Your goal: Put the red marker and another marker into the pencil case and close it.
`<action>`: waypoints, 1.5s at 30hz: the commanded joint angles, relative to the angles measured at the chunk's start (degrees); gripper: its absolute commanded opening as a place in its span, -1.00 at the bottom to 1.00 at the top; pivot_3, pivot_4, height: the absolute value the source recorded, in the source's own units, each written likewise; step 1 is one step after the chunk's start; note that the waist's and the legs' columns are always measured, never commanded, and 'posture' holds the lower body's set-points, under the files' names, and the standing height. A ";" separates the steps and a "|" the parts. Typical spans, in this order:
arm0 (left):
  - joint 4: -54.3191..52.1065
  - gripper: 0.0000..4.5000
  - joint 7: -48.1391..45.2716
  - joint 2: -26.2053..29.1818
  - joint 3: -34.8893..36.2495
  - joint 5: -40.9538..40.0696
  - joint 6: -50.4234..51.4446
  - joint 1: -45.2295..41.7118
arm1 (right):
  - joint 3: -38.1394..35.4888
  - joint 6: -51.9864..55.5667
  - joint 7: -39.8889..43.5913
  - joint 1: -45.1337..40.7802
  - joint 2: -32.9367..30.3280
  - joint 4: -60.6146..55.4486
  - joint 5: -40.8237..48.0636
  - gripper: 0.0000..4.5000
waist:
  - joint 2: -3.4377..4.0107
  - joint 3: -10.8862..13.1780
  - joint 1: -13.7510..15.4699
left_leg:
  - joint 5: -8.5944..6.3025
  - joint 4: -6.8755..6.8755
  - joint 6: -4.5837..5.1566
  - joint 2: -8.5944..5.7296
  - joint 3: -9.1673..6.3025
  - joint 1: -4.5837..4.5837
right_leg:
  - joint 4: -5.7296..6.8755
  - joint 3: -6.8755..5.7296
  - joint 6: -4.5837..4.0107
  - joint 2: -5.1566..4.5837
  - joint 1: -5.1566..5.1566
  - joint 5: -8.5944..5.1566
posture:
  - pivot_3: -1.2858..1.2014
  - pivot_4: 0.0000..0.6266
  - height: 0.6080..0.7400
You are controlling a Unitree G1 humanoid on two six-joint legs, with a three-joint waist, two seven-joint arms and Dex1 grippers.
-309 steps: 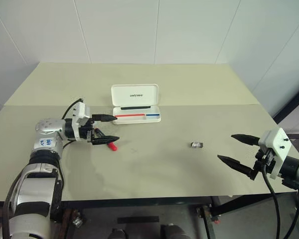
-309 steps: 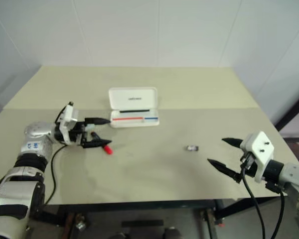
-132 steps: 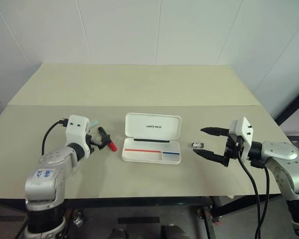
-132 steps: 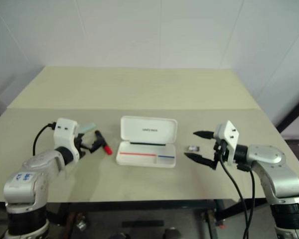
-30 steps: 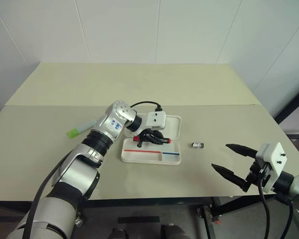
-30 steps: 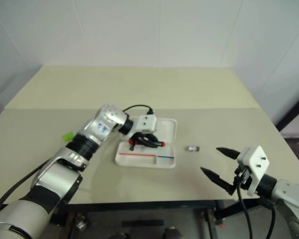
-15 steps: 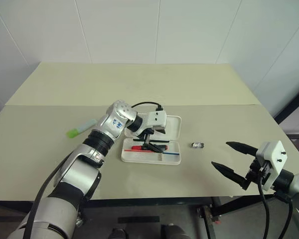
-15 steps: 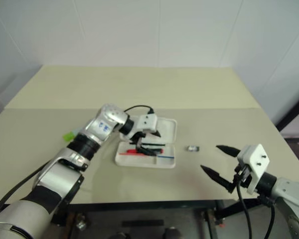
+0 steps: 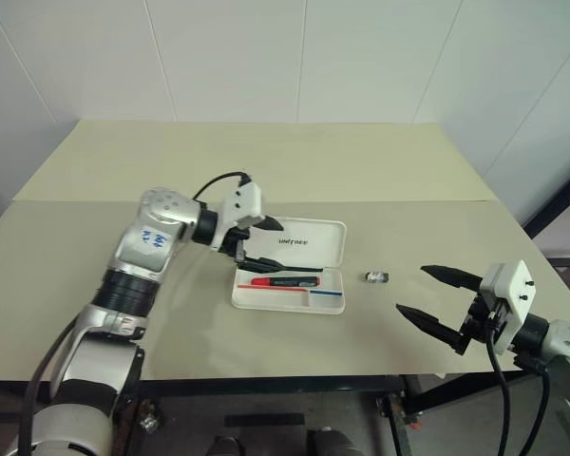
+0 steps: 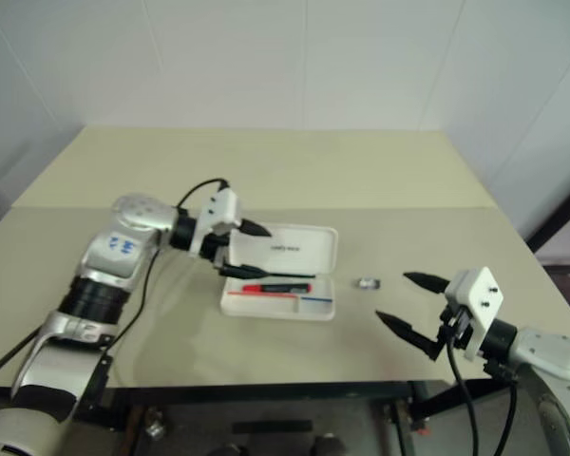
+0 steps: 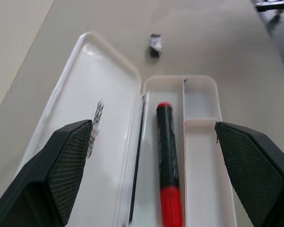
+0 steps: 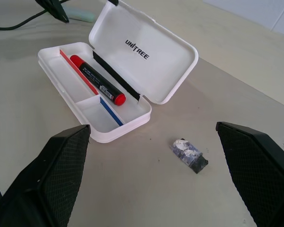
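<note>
walls (image 9: 294,57) — white panels | table (image 9: 266,161) — pale beige, seam across | floor — dark

Silver arms w/ black joints, white wrist blocks, black cables.

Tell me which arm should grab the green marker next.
Left. Its open gripper hangs at the case's left end, near the green marker; the right gripper sits well beyond the case's other end.

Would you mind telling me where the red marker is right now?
The red marker lies inside the open pencil case near the middle of the table, just below the left gripper, whose jaws stand open and clear of it.
</note>
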 commanded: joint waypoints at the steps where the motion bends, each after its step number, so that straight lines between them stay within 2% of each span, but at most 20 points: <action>1: -1.13 0.97 4.65 2.15 4.79 -1.23 -1.02 0.91 | -0.23 -1.18 1.42 -1.48 -1.11 0.65 0.01 1.00 | 0.00 0.00 0.01 | 0.00 0.01 0.00 0.01 -0.02 -0.01 | 0.00 -0.03 0.00 0.01 0.00 0.00 | 0.03 -0.52 1.00; 4: 5.04 0.97 9.13 5.57 6.81 1.11 -2.32 0.59 | 0.96 -1.37 2.62 -3.63 -1.44 2.42 -0.40 1.00 | 0.00 0.00 -0.11 | 0.00 0.03 0.00 0.01 -0.02 -0.01 | 0.01 -0.04 0.01 0.00 -0.01 0.00 | 0.03 -0.52 1.00; 9: 17.47 0.97 16.40 8.56 5.90 5.47 -5.66 -1.26 | 2.56 -1.72 3.44 -6.49 -1.31 4.31 -0.96 1.00 | 0.00 0.00 -0.09 | 0.00 -0.02 0.00 0.02 -0.01 0.03 | 0.03 -0.06 0.00 0.02 -0.03 0.00 | 0.03 -0.52 1.00; 13: 27.56 0.97 17.80 10.30 2.47 9.96 -0.99 -4.29 | 2.80 -1.87 3.70 -6.72 -1.11 4.53 -1.24 1.00 | -0.01 0.01 0.01 | 0.00 -0.01 0.00 -0.02 -0.01 -0.05 | -0.03 -0.09 0.00 0.00 -0.05 0.00 | 0.03 -0.52 1.00; 19: 38.57 0.97 20.51 9.76 -0.90 14.45 2.96 -9.94 | 2.50 -1.85 3.33 -5.95 -1.16 3.95 -1.24 1.00 | -0.02 0.01 0.11 | -0.01 -0.04 0.01 -0.03 -0.02 -0.10 | -0.06 -0.11 -0.01 0.00 -0.08 -0.01 | 0.03 -0.52 1.00; 28: 52.75 0.97 21.92 7.89 -4.57 18.89 -1.46 -17.92 | 1.29 -1.56 2.46 -4.33 -1.39 2.77 -1.09 1.00 | -0.02 0.01 -0.01 | -0.01 -0.05 0.00 -0.04 0.01 -0.10 | -0.05 -0.10 0.00 0.01 -0.10 -0.01 | 0.03 -0.52 1.00; 35: 58.73 0.97 20.45 7.05 -3.78 18.99 -2.04 -20.58 | 0.37 -1.36 1.53 -2.83 -1.39 1.58 -0.96 1.00 | -0.03 0.01 0.04 | -0.02 -0.07 -0.01 -0.03 0.01 -0.10 | -0.04 -0.10 0.00 0.02 -0.12 -0.01 | 0.03 -0.52 1.00; 45: 61.61 0.97 17.28 6.78 -2.60 18.82 0.83 -19.78 | -0.67 -1.52 1.58 -1.68 -1.38 1.07 -0.51 1.00 | -0.02 0.01 0.00 | -0.02 -0.06 -0.01 -0.04 0.02 -0.08 | -0.02 -0.10 0.00 0.02 -0.10 -0.01 | 0.03 -0.52 1.00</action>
